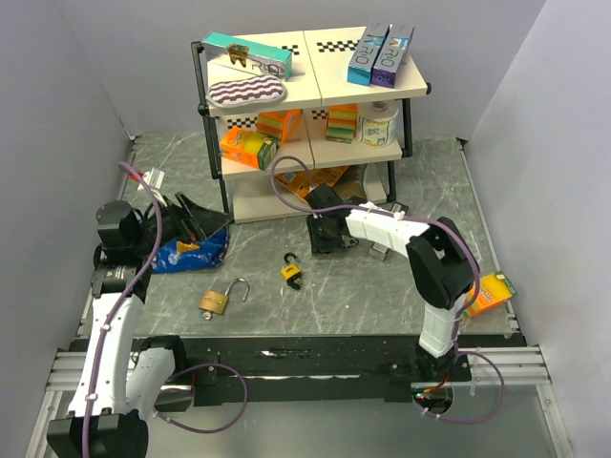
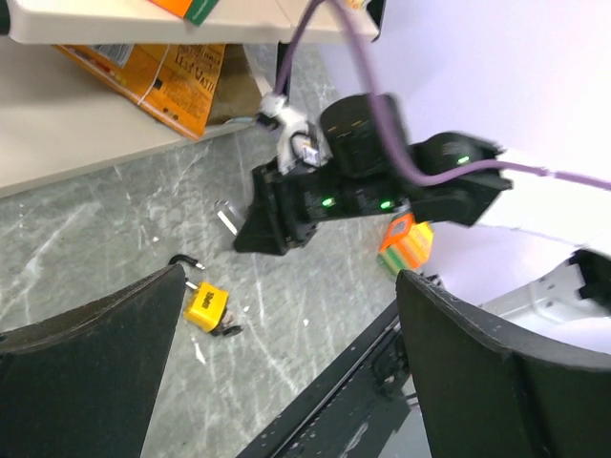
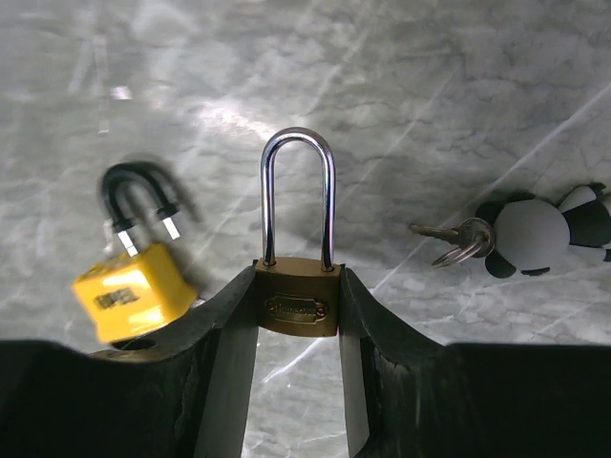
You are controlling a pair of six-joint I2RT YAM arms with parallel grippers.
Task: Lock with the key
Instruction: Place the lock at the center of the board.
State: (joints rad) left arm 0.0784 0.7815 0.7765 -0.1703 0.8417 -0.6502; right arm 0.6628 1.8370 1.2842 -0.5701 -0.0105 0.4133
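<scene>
Right fingers point(image 3: 224, 343) pinched the brass padlock point(image 3: 300, 307) by its body, shackle closed. Yellow padlock point(image 3: 129, 289) and keys point(image 3: 456, 239) lay on the worktop point(image 3: 430, 95). Left fingers point(image 2: 91, 367) stood spread apart.
</scene>
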